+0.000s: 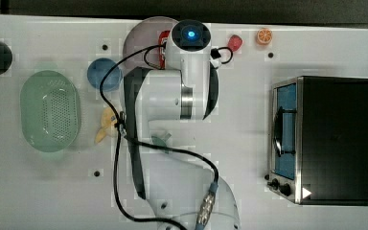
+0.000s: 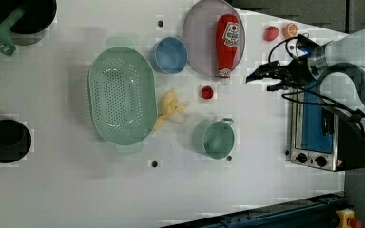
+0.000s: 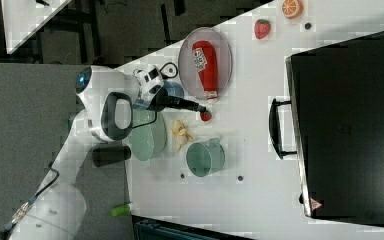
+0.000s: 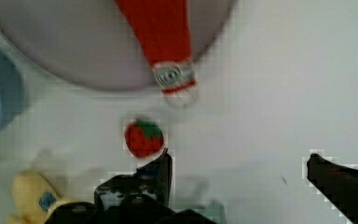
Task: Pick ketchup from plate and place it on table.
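We are in the approach step: nothing is gripped yet. The ketchup [image 2: 227,43] lies flat on the plate [image 2: 197,45], which sits at the far edge of the counter [image 2: 76,190] in the left view, with the bottle's cap reaching over the plate's rim toward the middle of the counter. The gripper [image 4: 237,175] has its jaws spread wide and empty; in the wrist view they hang above bare counter, short of the bottle's cap.

We judge that the next move calls for bringing the jaws over the body of the bottle, turning them across its narrow width, and going down before closing.

The wrist view shows a small strawberry-like piece [image 4: 143,138] between the jaws and the plate, which could be bumped on the way. In the top view the arm covers most of the bottle, while the left view and the right view show it whole, with its label.
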`<state>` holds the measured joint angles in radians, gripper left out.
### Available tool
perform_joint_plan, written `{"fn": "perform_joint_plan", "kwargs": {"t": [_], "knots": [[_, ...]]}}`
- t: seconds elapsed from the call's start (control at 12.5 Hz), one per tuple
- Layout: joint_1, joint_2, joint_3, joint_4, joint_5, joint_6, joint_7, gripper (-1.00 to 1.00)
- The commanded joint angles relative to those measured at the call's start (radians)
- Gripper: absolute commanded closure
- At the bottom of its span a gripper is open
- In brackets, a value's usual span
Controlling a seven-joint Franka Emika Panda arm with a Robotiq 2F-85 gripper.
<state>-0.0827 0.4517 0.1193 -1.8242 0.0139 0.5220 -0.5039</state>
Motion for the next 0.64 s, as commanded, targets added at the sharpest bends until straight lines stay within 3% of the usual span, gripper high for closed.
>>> {"fn": "perform_joint_plan", "kwargs": {"t": [0.08,0.64], "knots": [[0.027,0.032,0.005,0.051,-0.009,0.069,-0.078,-1.00],[0.050,0.273,0.004,0.246,-0.097,0.226,-0.081,-1.00]]}}
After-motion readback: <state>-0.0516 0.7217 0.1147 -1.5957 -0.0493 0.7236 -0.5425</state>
